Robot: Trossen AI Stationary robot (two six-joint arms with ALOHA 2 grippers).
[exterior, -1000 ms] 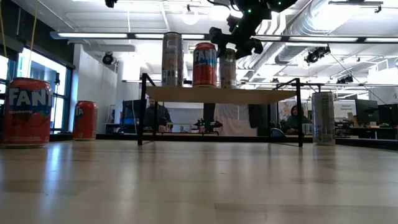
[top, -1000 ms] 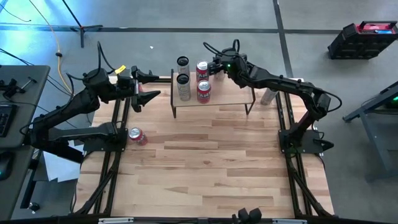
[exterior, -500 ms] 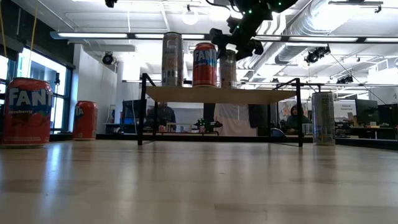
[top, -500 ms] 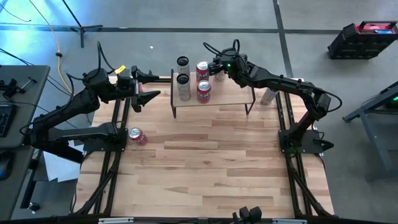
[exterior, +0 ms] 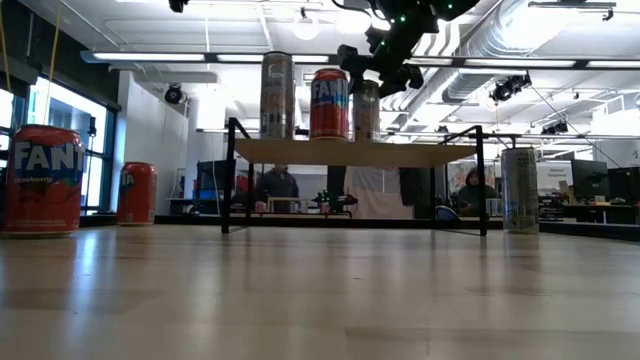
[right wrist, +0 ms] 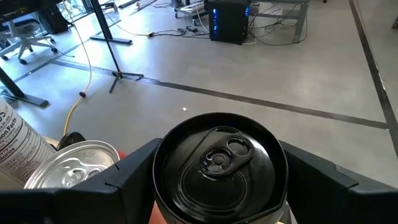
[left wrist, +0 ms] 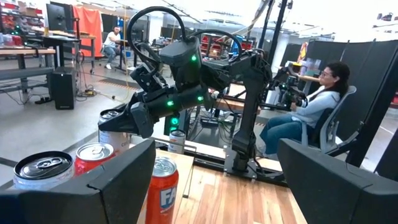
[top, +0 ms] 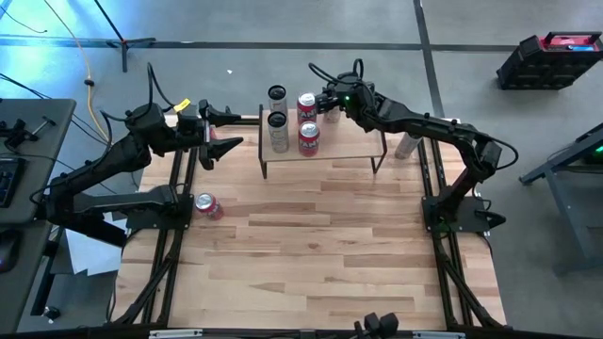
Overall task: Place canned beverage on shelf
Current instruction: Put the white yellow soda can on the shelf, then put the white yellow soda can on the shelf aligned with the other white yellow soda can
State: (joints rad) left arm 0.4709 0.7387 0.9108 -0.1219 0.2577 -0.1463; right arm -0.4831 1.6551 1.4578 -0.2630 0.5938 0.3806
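The shelf [top: 344,149], a wooden plank on thin black legs [exterior: 400,152], bears several upright cans. A dark-topped can [right wrist: 221,155] stands at the shelf's far edge [exterior: 366,108]. My right gripper [top: 322,102] reaches it from the table's right, slanting slightly down. It is open, one finger on either side of the can's upper wall. Beside that can stand two red cans [top: 308,137] and two tall silver ones [top: 277,121]. My left gripper [top: 222,132] waits open and level beyond the shelf's left end, holding nothing [left wrist: 214,158].
A red can [top: 207,205] stands on the table near its left edge [exterior: 40,180]. Another red can [exterior: 137,193] stands farther back. A tall silver can [top: 407,146] stands right of the shelf. People sit in the room beyond the table [left wrist: 311,118].
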